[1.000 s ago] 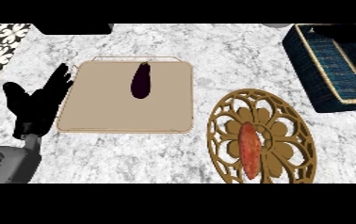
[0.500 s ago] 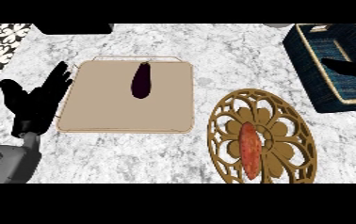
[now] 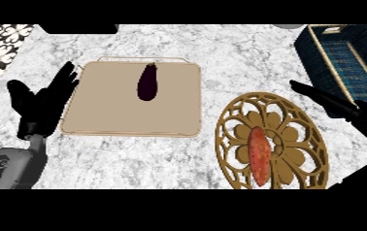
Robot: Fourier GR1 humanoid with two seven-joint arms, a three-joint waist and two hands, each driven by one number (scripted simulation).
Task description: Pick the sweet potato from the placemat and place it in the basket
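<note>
At the far left, a patterned black-and-white patch [image 3: 14,33] shows in the upper corner, cut off by the edge so I cannot tell what it is. Below it the left hand [image 3: 39,106] stands at the counter's left side, fingers up and spread apart, holding nothing; its fingertips come just over the left rim of the tan board, and whether they touch it is hard to make out. The grey forearm [image 3: 18,164] beneath it runs out of the lower left corner.

The tan board lies flat on the marble counter [image 3: 215,50]. On its upper middle part rests a dark purple eggplant [image 3: 147,82], lengthwise, stem end toward the far edge. A dark shape [image 3: 79,28] at the top is clipped off and unreadable.

To the right of the board, apart from it, sits a round golden openwork placemat [image 3: 233,128] with a flower pattern. The sweet potato [image 3: 259,155], orange-red and long, lies on it along the middle, not on the board.

Further right, the right hand [image 3: 326,99] enters from the right edge by the placemat's upper right rim, its fingers straight and pressed together, pointing up-left, carrying nothing. Much of it is cut off by the frame. Behind it, in the upper right corner, stands a dark blue basket [image 3: 329,55], only partly in view.
</note>
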